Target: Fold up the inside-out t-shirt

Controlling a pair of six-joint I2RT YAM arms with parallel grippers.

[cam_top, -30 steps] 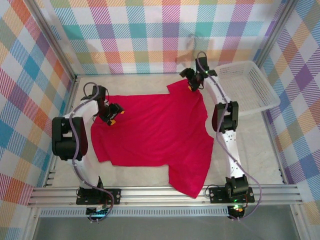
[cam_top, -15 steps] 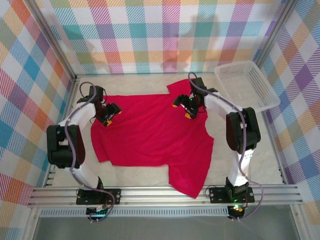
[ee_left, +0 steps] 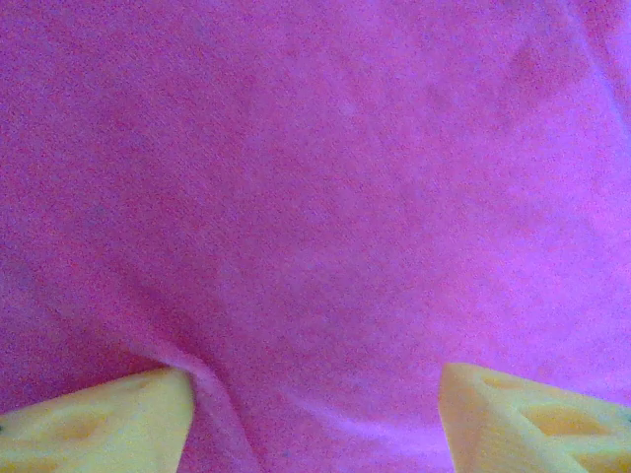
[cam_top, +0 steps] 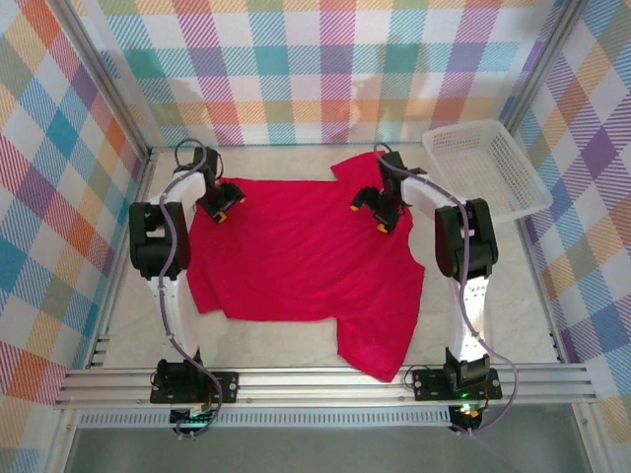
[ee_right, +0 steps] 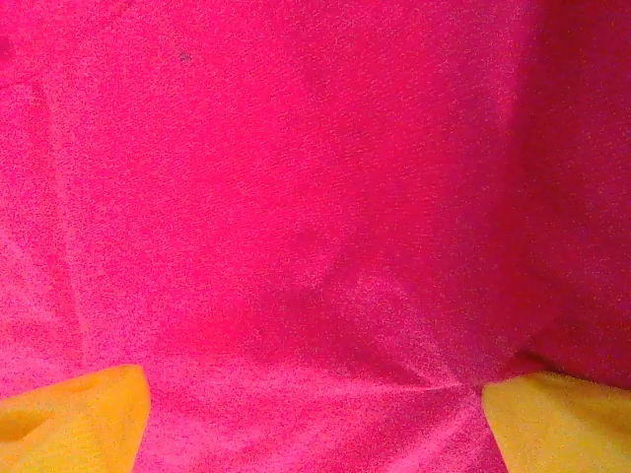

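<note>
Shirt [cam_top: 306,256] is spread red across the middle of the desk [cam_top: 493,286], mostly flat. It runs from near the far left corner down toward the near edge, where a loose flap [cam_top: 375,355] hangs out on the right. One sleeve [cam_top: 353,169] pokes toward the far edge.

Left claw [cam_top: 225,204] sits at the shirt's far left corner, the arm [cam_top: 163,256] reaching up along the left edge of the desk. On the left wrist camera, its yellow fingers [ee_left: 99,424] are well apart, with cloth across the whole gap between them. A small crease rises in the fabric just beside the left-hand finger. The cloth reads more magenta in this camera.

Right claw [cam_top: 380,212] is over the far right part of the shirt, just nearer than that sleeve. Its arm [cam_top: 463,266] comes up along the shirt's right edge. On the right wrist camera, the orange fingers [ee_right: 69,419] are also wide apart, nothing pinched, red cloth stretching between them. A faint fold line runs toward the right-hand finger, and the cloth darkens into shadow on the right.

White basket [cam_top: 461,128] sits in the far right corner, well apart from the shirt.
</note>
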